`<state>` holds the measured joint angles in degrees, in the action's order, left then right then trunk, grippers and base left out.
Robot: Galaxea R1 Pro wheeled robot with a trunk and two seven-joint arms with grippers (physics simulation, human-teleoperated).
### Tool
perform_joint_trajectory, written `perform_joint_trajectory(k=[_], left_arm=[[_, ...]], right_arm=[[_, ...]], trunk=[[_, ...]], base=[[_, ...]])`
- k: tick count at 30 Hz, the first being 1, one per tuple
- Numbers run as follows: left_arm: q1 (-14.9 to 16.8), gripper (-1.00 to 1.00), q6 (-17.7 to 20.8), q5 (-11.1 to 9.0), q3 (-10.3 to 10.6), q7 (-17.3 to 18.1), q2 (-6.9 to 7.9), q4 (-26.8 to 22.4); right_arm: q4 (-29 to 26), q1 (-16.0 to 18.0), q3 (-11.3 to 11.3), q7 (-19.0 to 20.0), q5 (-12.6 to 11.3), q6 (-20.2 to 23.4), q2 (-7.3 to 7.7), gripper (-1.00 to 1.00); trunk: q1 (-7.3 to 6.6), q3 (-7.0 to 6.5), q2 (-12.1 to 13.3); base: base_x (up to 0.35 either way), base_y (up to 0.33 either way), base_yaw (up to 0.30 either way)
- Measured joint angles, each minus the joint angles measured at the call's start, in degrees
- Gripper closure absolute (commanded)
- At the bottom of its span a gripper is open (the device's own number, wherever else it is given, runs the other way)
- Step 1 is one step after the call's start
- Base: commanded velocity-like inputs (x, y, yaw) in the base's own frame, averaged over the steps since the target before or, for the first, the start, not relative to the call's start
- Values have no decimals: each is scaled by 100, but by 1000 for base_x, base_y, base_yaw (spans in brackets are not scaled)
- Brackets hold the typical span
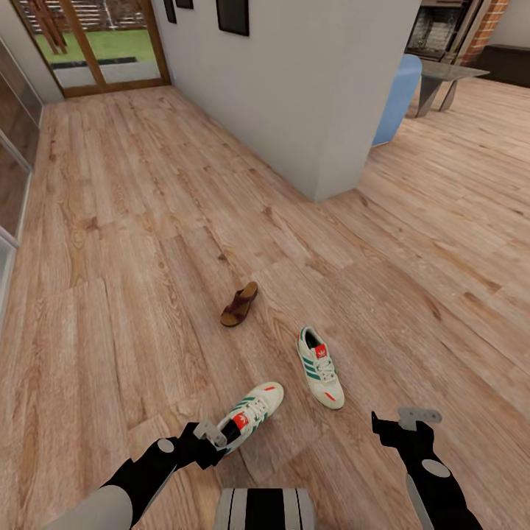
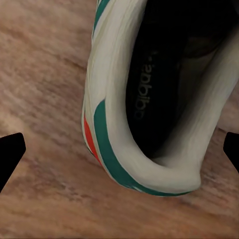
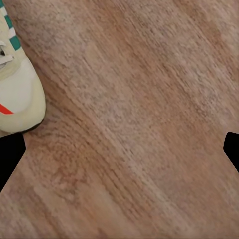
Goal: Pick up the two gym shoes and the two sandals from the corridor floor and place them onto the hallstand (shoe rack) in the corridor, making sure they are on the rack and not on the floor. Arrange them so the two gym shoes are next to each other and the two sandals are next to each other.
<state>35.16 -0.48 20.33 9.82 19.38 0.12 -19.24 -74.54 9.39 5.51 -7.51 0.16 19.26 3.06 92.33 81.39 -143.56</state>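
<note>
The left pincer (image 1: 213,436) sits low over the corridor floor (image 1: 132,243) at the near left, its fingers spread wide: in the left wrist view the two dark fingertips (image 2: 11,152) stand at opposite edges with the heel of a gym shoe (image 2: 149,124) between them, neither tip touching it. That near gym shoe (image 1: 250,414) lies on the planks with its heel and open collar toward the pincer and its toe pointing far and to the right, the green stripes and red-orange heel patch showing on its side. The right pincer (image 1: 401,425) hangs at the near right above bare floor, also spread, its fingertips (image 3: 10,154) apart with only wood grain between them; the toe of the second gym shoe (image 3: 17,94) lies just beside it to the left. In the head view this second gym shoe (image 1: 320,366) rests flat between the two pincers and a little farther out, toe toward the near right, near the first shoe but not touching it. Farther still, left of centre, one dark-brown sandal (image 1: 239,303) lies alone on the floor, well apart from both pincers. Beyond it a pale grey wall corner (image 1: 324,110) juts into the corridor, with a glazed door (image 1: 96,44) at the far left.
</note>
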Motion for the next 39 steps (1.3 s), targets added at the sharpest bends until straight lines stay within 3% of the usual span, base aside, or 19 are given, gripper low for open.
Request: perform_joint_trajectory(k=[10, 15, 28, 39], left_arm=[[0, -100, 0, -1, 15, -4, 5, 0], [0, -100, 0, 0, 26, -5, 1, 0], [0, -100, 0, -1, 28, -5, 5, 0], [0, -100, 0, -1, 28, -5, 5, -8]], right_arm=[[0, 0, 0, -1, 0, 0, 0, -100], [0, 0, 0, 1, 0, 0, 0, -100], [0, 0, 0, -1, 0, 0, 0, -100], [0, 0, 0, -2, 0, 0, 0, -100]], trunk=[[0, 8, 0], [13, 128, -6], [13, 177, -7], [36, 378, -19]], base=[[0, 0, 0], [0, 0, 0], [0, 0, 0], [0, 0, 0]])
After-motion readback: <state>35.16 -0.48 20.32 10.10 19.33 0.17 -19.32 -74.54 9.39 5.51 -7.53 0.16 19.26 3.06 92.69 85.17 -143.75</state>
